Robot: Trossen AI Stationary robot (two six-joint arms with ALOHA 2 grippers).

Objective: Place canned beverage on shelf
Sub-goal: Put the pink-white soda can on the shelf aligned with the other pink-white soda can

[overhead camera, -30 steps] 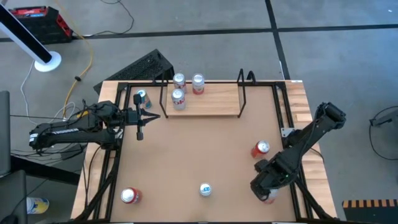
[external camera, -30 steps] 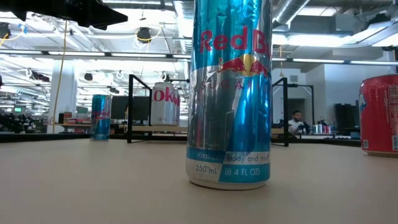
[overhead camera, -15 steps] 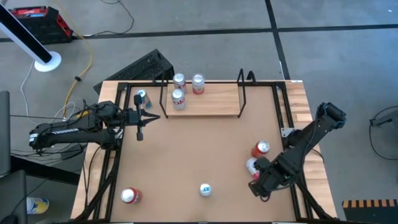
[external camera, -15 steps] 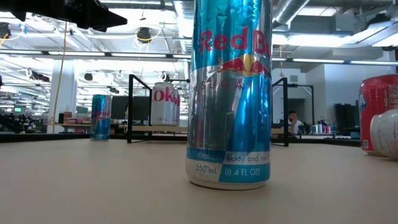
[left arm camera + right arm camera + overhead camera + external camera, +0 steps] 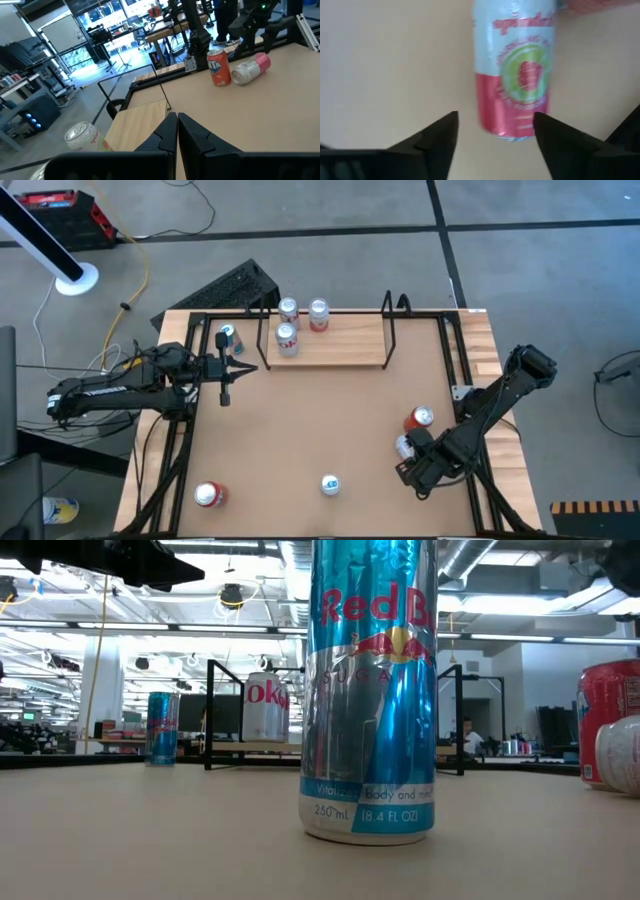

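Observation:
A pink-and-white can (image 5: 512, 70) lies on its side on the table, next to an upright orange can (image 5: 420, 418); it also shows in the high view (image 5: 403, 445). My right gripper (image 5: 495, 125) is open just short of the lying can, one finger on each side of its near end. The shelf (image 5: 340, 345), a pale plank in a black rod frame at the table's far side, carries three upright cans (image 5: 288, 311). My left gripper (image 5: 224, 388) is shut and empty, hovering near the shelf's left end.
A tall blue can (image 5: 330, 484) stands near the front edge, and it fills the low view (image 5: 370, 690). A red can (image 5: 208, 495) stands at the front left. A small blue can (image 5: 226, 336) stands left of the shelf. Black frame rails (image 5: 180, 450) run along the table's sides.
The pink-and-white can has gone from under my right gripper at the front right corner toward the far edge. It now lies on its side beside the orange can. My right gripper has followed it a little, toward the table's left and far edges.

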